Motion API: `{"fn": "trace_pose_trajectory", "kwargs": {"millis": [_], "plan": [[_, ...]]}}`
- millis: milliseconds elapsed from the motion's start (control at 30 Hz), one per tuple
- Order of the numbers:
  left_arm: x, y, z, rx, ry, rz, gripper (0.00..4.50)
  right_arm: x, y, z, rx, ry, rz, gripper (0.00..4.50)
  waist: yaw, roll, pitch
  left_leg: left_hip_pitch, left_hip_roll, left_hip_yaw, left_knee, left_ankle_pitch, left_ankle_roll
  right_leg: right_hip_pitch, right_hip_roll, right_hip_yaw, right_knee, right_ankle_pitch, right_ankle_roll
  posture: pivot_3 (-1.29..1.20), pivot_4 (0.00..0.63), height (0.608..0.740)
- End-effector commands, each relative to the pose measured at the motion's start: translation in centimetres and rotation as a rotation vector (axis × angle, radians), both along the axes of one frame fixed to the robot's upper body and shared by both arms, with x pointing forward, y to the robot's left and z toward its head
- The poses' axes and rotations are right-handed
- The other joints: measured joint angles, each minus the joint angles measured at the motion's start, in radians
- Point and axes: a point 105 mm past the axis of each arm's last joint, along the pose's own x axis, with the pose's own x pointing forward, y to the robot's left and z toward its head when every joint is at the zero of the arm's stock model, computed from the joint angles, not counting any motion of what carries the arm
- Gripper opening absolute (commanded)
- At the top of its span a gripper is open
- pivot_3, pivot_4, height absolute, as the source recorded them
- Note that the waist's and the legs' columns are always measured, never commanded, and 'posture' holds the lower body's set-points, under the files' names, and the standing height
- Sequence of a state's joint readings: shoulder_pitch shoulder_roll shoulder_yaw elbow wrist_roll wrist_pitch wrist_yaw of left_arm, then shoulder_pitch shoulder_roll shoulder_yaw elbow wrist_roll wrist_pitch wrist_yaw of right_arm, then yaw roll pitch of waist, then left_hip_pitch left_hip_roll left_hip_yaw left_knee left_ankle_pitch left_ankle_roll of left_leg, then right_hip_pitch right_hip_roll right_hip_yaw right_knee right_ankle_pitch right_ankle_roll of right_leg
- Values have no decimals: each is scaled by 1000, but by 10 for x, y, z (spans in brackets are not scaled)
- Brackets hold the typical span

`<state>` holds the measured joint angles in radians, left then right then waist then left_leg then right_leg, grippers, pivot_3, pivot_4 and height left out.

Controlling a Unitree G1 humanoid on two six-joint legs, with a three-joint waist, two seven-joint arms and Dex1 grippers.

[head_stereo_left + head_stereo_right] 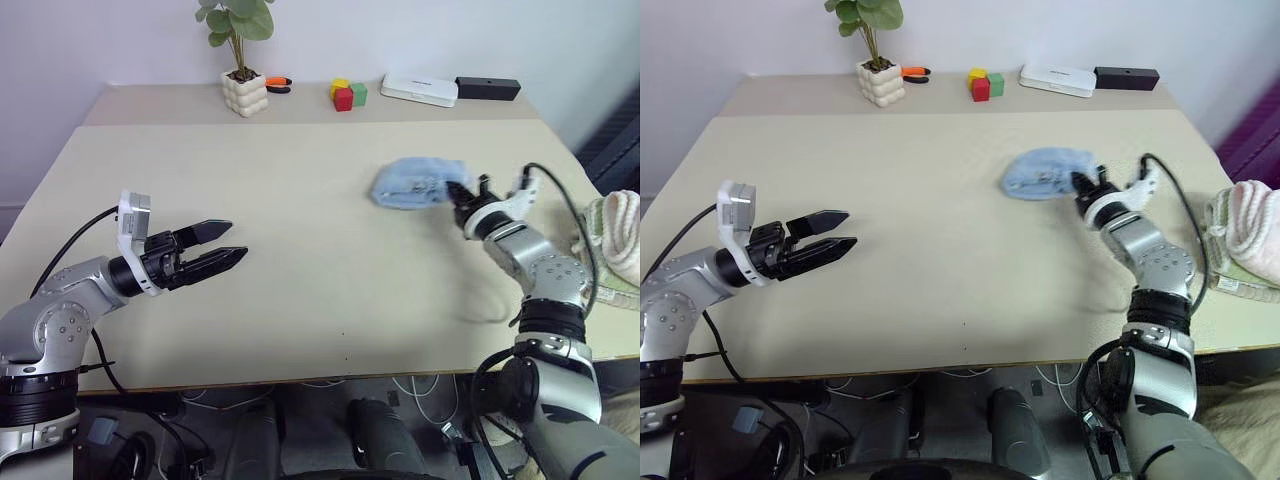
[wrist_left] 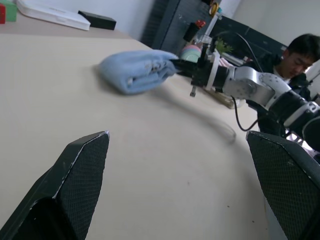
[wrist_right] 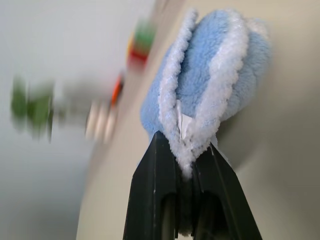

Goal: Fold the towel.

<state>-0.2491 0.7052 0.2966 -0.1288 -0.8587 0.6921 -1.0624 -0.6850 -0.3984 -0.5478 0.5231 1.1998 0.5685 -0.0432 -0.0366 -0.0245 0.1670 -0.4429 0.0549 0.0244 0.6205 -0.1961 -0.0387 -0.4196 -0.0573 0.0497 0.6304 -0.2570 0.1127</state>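
Right hand (image 3: 187,167) pinches the bunched towel (image 1: 415,183) by its whitish hem (fingers clamped tight); left hand (image 1: 222,245) hovers over the desk (image 1: 300,260), gaping, holding nothing.

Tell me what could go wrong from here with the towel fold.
The right gripper pinches only the whitish hem of the towel, so the cloth could slip out if pulled hard.

The towel is bunched in a lump rather than lying flat, so any fold may come out uneven.

The left gripper hangs open, well away from the towel, so nothing pins the far end; the whole bundle may drag across the table, toward the folded towel stack at its right edge.
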Motion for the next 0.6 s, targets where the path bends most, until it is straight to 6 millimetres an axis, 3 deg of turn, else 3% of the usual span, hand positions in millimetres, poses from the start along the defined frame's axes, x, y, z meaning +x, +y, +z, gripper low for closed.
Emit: {"fn": "trace_pose_trajectory", "kwargs": {"millis": [33,100,167,400,600], "plan": [[-2,-2,12,-5,-60,-17,4500,-9,-37,11,-23,-53,-199,26,-3,0,0,0,0,0,0,0,0,0,0,0,0,0,0,0,150,740],[-3,-2,12,-10,-64,-15,4500,-24,-53,13,-63,-83,-316,26,-4,0,0,0,0,0,0,0,0,0,0,0,0,0,0,0,150,740],[-2,-2,12,-9,-66,-11,4500,-38,-53,9,-42,-86,-366,26,-4,0,0,0,0,0,-1,0,0,0,0,0,1,0,0,0,150,740],[1,-4,12,-22,-59,-23,4500,-59,-35,-24,35,-1,-359,26,-7,1,0,1,0,0,-2,0,0,-1,0,0,2,0,0,0,150,740],[2,-5,12,-20,-62,-29,4500,-71,-2,-29,83,30,-344,26,-7,2,1,1,0,0,-2,0,0,-2,0,1,2,0,0,0,150,740]]}}
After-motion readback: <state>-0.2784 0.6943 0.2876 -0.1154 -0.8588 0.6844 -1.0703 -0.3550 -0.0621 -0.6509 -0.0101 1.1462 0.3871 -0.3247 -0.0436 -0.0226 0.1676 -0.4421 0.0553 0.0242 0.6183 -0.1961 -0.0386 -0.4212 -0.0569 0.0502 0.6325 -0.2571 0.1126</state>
